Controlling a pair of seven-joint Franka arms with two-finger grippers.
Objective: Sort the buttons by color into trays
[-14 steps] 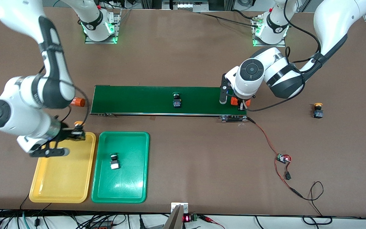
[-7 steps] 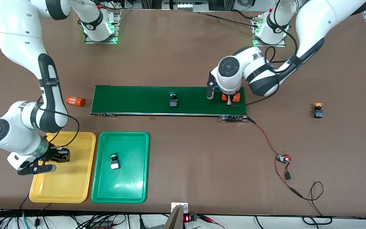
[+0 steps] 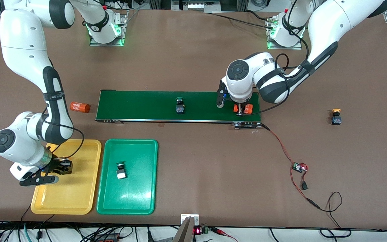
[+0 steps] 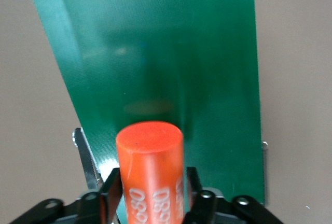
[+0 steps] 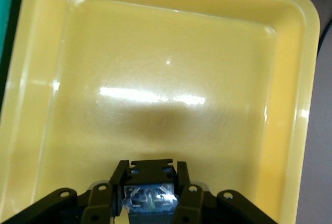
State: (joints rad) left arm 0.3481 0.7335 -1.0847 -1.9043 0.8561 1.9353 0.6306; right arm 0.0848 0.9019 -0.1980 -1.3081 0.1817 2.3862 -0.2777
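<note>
My right gripper (image 3: pixel 62 167) is shut on the dark body of a button (image 5: pixel 149 190), low inside the yellow tray (image 3: pixel 76 198); its cap is hidden. A green-capped button (image 3: pixel 180 107) rides on the dark-green belt (image 3: pixel 139 106). Another button (image 3: pixel 121 170) lies in the green tray (image 3: pixel 136 198). A yellow-capped button (image 3: pixel 336 117) stands on the table toward the left arm's end. My left gripper (image 3: pixel 243 109) is at the belt's left-arm end, fingers open either side of an orange cylinder (image 4: pixel 150 151) that rests on the belt.
A second orange cylinder (image 3: pixel 80 107) lies on the table just off the belt's right-arm end. A small circuit board (image 3: pixel 299 167) with red and black wires trails from the belt's left-arm end toward the front camera.
The right arm came down from the yellow tray's belt-side edge into the tray with its button. The left gripper sank onto the belt and its fingers widened. The belt's green button drifted toward the right arm's end.
</note>
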